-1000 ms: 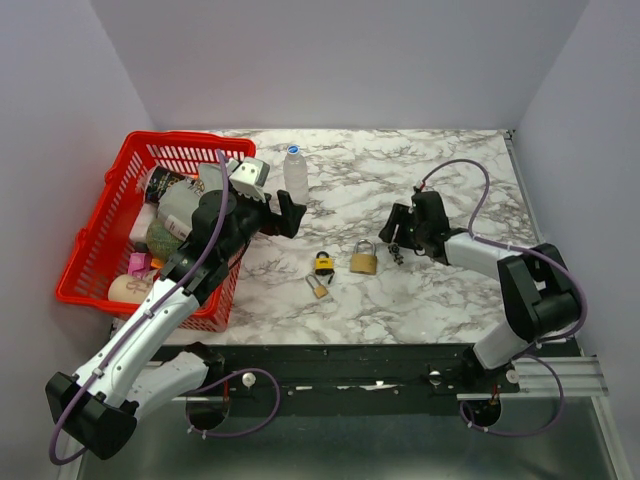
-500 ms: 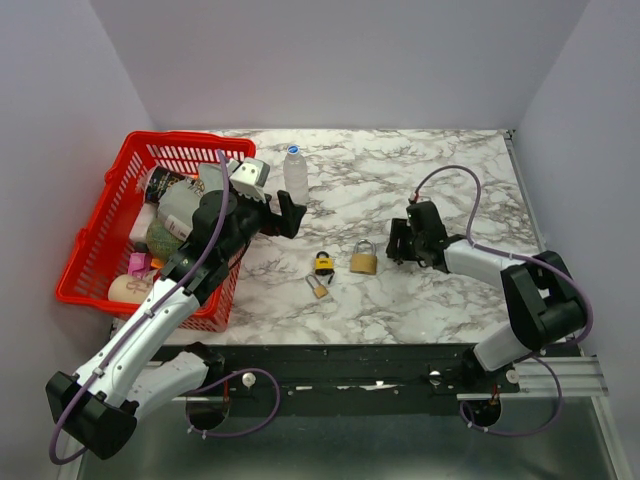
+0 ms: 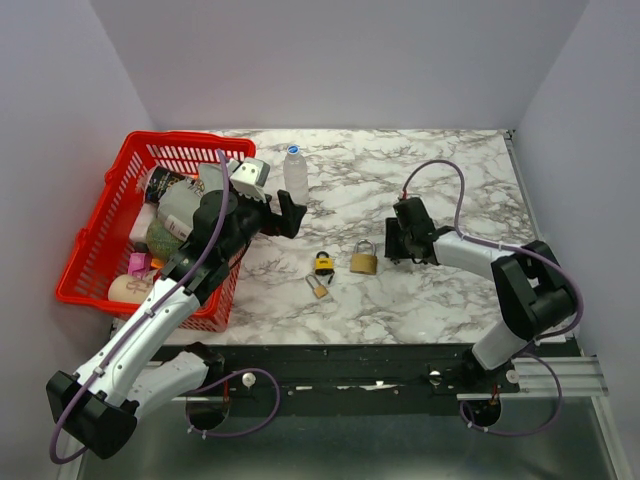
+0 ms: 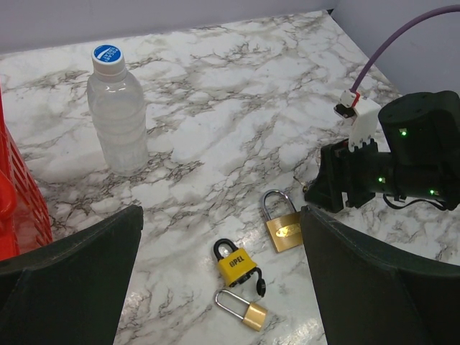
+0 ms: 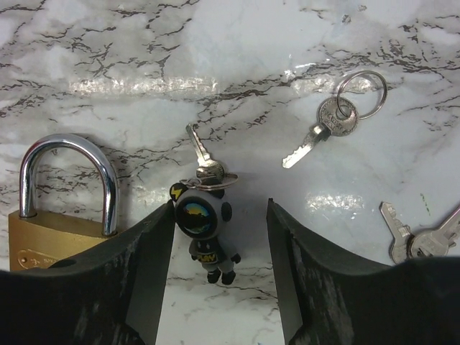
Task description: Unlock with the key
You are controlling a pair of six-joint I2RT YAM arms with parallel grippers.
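- Right tool [image 5: 219, 244]: spread, pinching nothing; low over the surface [image 5: 237, 43], straddling the bear charm [image 5: 203, 226], with one finger [image 5: 136, 280] almost at the charm's side.
- Key [image 5: 198, 151]: flat on the surface just beside the brass padlock [image 5: 65, 215], on the side facing the right arm; clear of the shackle.
- Long axis: blade pointing away from the tool and leaning slightly toward the brass padlock, charm trailing back between the jaws; judged to suit a pinch across the key head rather than along it.
- Nearer arm: right, directly above; left tool [image 4: 221, 212] spread wide, empty, well apart on the brass padlock's opposite side.
- Ringed key [image 5: 327, 129]: farther from the brass padlock than the charm key, untouched.
- Step in hand, as judged: pinching the key for a lift; unlocking not yet begun.
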